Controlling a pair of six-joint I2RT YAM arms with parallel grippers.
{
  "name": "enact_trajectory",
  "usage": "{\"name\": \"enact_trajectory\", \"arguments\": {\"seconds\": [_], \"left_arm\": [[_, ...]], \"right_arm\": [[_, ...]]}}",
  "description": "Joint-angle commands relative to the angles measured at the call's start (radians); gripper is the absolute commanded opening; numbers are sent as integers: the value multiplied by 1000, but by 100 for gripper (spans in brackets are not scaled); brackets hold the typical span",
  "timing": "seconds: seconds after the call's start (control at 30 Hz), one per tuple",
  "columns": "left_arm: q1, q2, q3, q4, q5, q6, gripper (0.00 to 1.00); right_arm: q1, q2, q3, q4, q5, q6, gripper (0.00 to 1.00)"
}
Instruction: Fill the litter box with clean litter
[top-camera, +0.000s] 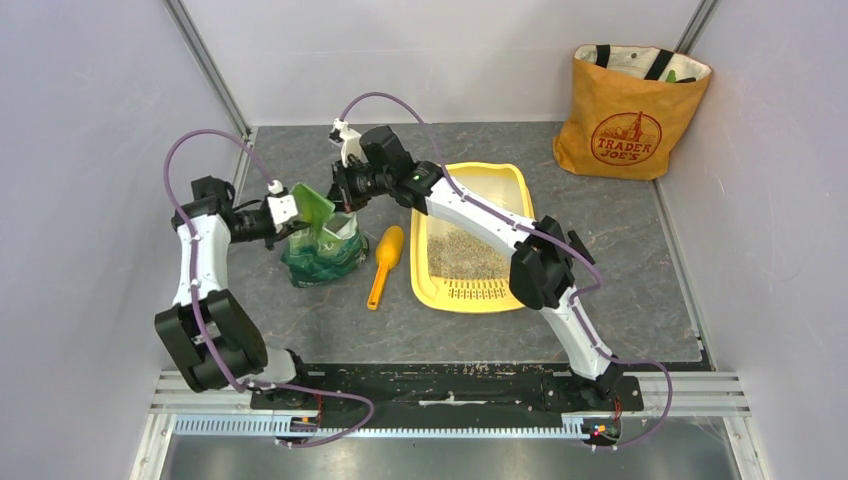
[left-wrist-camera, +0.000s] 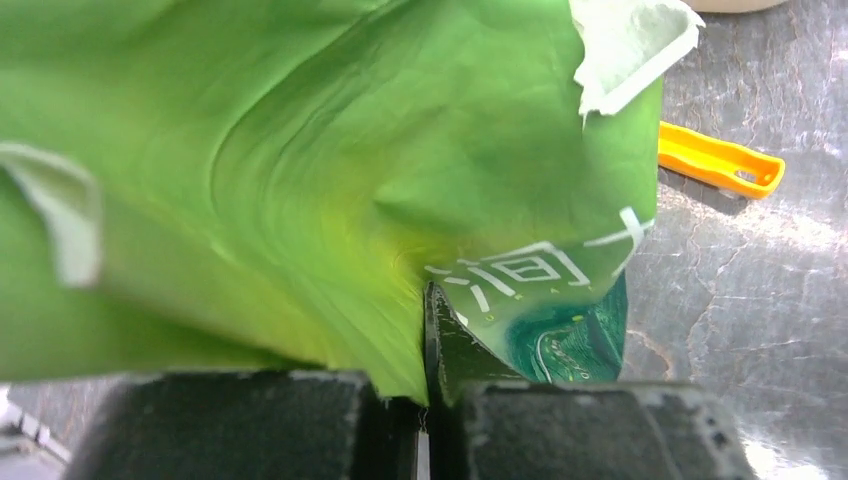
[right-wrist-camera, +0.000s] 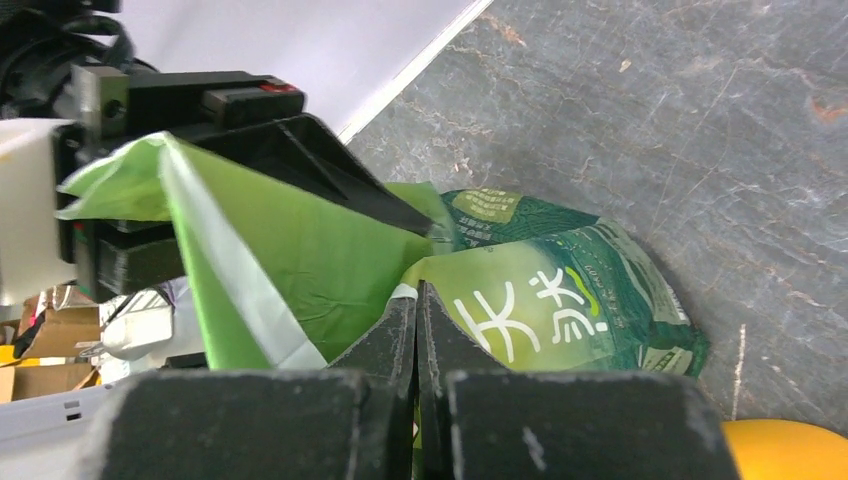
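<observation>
The green litter bag (top-camera: 322, 248) stands on the table, left of the yellow litter box (top-camera: 490, 168). Grey-beige clean litter (top-camera: 465, 255) covers part of the box floor. My left gripper (top-camera: 288, 208) is shut on the bag's raised top flap; in the left wrist view the green film (left-wrist-camera: 300, 150) is pinched at the jaws (left-wrist-camera: 425, 298). My right gripper (top-camera: 345, 188) is shut on the opposite edge of the bag's mouth, with the closed jaws (right-wrist-camera: 418, 292) over the printed bag (right-wrist-camera: 560, 300). The bag's inside is hidden.
An orange-yellow scoop (top-camera: 384, 265) lies between the bag and the box; its handle (left-wrist-camera: 720, 160) shows in the left wrist view. An orange tote bag (top-camera: 630, 110) stands at the back right corner. Walls close in the left, back and right sides.
</observation>
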Motion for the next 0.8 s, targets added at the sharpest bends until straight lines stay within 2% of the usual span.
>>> {"name": "enact_trajectory", "arguments": {"seconds": [0.0, 0.07, 0.2, 0.27, 0.33, 0.37, 0.4, 0.47, 0.5, 0.67, 0.77], "left_arm": [[48, -64, 20, -15, -64, -157, 6], [77, -86, 45, -19, -53, -210, 14], [117, -148, 59, -32, -39, -236, 31], [121, -179, 63, -32, -40, -265, 39], [123, -206, 65, -18, -43, -305, 48], [122, -218, 66, -4, -44, -342, 60], [121, -234, 67, 26, -48, -387, 65], [122, -255, 71, 91, -66, -492, 70], [122, -265, 75, 117, -76, -544, 80], [126, -304, 147, 197, -116, -753, 85], [125, -325, 210, 207, -144, -876, 86]], "right_arm": [[-19, -63, 26, 58, -16, -32, 0], [-29, -77, 12, 32, 27, -64, 0], [-40, -107, -21, 21, 92, -107, 11], [-42, -115, -26, 20, 98, -117, 26], [-45, -117, -26, 21, 91, -121, 34], [-45, -119, -26, 21, 88, -123, 37], [-47, -120, -26, 21, 85, -127, 41], [-49, -127, -27, 20, 80, -133, 48], [-51, -132, -28, 21, 79, -135, 54], [-64, -170, -43, 37, 68, -153, 71], [-78, -210, -73, 67, 71, -147, 76]]}}
